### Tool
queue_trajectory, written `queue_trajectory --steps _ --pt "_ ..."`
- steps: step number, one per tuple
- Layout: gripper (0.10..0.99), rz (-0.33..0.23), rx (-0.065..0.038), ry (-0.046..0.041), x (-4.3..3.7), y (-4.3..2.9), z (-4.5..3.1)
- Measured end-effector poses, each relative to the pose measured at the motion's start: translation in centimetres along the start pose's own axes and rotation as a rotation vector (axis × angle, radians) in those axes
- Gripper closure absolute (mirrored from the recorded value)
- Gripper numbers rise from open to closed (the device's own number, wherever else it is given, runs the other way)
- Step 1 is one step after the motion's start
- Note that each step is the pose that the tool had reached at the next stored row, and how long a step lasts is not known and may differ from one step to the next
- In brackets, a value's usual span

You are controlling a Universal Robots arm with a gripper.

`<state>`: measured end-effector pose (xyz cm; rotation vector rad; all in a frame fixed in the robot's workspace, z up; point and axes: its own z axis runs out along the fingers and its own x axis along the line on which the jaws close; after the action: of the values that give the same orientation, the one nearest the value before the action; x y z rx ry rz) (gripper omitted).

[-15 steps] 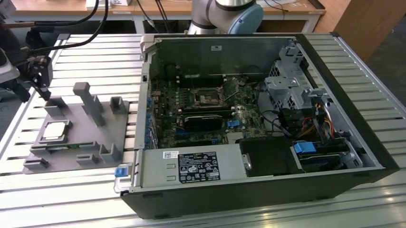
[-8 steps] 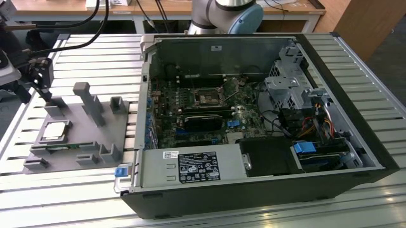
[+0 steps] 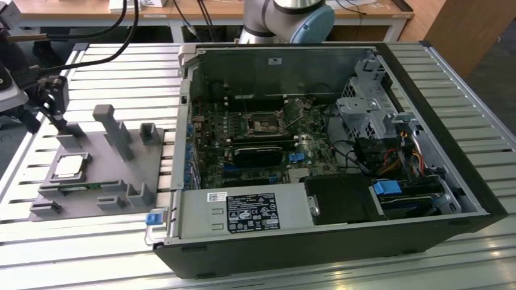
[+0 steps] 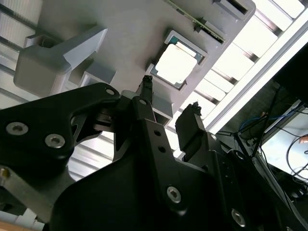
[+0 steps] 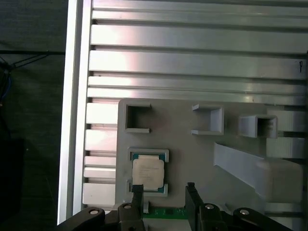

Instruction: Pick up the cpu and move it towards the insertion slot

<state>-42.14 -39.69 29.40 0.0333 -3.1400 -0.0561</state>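
The cpu point(image 3: 71, 166) is a small square chip with a silvery top, lying flat in a framed pocket of the grey plastic fixture point(image 3: 121, 175) at the exterior view's left. My gripper point(image 3: 58, 118) hangs over the fixture's far end, above and apart from the chip. In both wrist views the cpu point(image 5: 148, 173) point(image 4: 177, 65) lies just beyond the two black fingertips. The gripper point(image 5: 164, 192) point(image 4: 171, 98) is open with nothing between its fingers. The insertion slot point(image 3: 264, 124), a square socket with a metal frame, sits on the motherboard inside the open computer case.
The black computer case point(image 3: 322, 241) takes up the middle and the exterior view's right of the slatted aluminium table point(image 3: 96, 254). Upright grey posts point(image 3: 113, 130) rise from the fixture. A thin green memory stick point(image 5: 166, 211) lies in the fixture beside the chip. The table's edge point(image 5: 74, 120) runs close by.
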Motion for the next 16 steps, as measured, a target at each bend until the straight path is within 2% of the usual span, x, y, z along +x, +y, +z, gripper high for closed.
queue_trajectory --steps 16 --pt "0.612 0.000 0.000 0.0000 0.23 -0.18 1.42"
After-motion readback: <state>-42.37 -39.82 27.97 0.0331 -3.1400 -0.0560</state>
